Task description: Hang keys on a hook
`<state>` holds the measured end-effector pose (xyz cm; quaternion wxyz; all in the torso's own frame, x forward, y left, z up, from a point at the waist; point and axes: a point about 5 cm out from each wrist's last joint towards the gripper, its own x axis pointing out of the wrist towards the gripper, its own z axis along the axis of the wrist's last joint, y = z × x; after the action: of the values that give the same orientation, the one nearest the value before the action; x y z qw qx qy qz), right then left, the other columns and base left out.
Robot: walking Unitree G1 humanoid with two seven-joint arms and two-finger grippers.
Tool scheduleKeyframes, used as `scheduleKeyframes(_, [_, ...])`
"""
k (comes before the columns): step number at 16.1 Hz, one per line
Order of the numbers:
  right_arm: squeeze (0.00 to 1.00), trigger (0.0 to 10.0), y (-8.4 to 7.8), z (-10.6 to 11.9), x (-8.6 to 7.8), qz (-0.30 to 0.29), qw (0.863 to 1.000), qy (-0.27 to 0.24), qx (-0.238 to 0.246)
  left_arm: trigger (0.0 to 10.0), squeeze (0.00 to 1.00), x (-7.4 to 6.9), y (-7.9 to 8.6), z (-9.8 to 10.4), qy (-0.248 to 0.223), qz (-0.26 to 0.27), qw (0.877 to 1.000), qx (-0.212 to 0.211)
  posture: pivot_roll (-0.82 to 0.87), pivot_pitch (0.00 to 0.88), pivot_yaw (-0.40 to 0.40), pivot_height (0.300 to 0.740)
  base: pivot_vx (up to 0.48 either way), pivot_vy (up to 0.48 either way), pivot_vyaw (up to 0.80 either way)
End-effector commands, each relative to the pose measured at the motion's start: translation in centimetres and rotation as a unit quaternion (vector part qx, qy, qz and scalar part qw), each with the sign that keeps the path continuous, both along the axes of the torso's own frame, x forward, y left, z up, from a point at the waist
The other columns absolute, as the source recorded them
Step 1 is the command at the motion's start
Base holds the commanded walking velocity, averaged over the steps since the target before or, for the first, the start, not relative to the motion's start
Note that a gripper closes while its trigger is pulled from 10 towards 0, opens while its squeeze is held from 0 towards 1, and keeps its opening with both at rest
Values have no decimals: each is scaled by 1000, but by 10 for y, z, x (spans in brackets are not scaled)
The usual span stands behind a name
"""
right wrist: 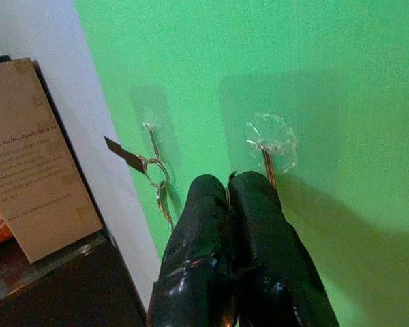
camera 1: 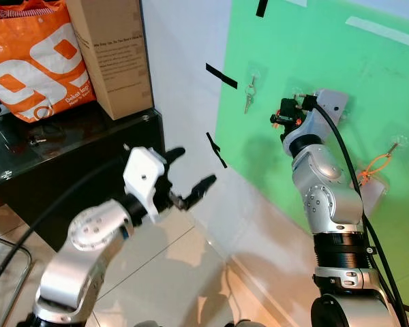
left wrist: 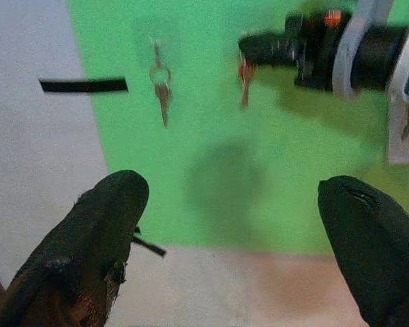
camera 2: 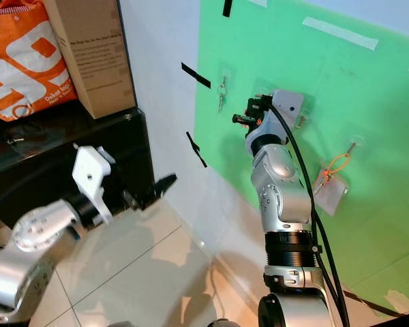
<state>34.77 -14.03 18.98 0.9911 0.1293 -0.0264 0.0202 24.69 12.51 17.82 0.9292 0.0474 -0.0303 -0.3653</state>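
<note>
My right gripper [camera 1: 277, 120] is raised against the green wall sheet [camera 1: 341, 61] and is shut on a small key [left wrist: 245, 83] that dangles under its fingertips. In the right wrist view the closed fingers [right wrist: 252, 204] sit just below a clear stick-on hook [right wrist: 270, 139], touching or nearly touching its metal prong. To its left a second hook carries a silver key set [camera 1: 249, 95] on a ring [right wrist: 157, 169]. My left gripper [camera 1: 192, 168] hovers open lower down, away from the wall, with nothing between its fingers.
A third hook to the right carries an orange cord with a tag [camera 1: 376, 169]. Black tape strips [camera 1: 221, 76] mark the wall. A black cabinet [camera 1: 88, 150] at the left bears a cardboard box [camera 1: 112, 54] and an orange bag [camera 1: 37, 61]. Tiled floor [camera 1: 184, 272] lies below.
</note>
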Motion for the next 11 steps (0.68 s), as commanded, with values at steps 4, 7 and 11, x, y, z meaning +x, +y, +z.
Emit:
scheduleKeyframes(4, [0, 10000, -4, -8, 0, -15, 999, 29, 10, 10000, 318, 0, -3, 17, -21, -13, 1000, -15, 91, 0, -12, 740, 0, 0, 0])
scheduleKeyframes(7, [0, 10000, -10, -11, -2, -32, 999, 34, 19, 10000, 314, 0, -5, 22, -23, -20, 999, -20, 89, 0, -10, 740, 0, 0, 0])
scheduleKeyframes(11, [0, 10000, -16, -12, -5, -46, 998, 33, 40, 10000, 310, -1, -4, 18, -12, -18, 1000, -12, 89, 0, -10, 740, 0, 0, 0])
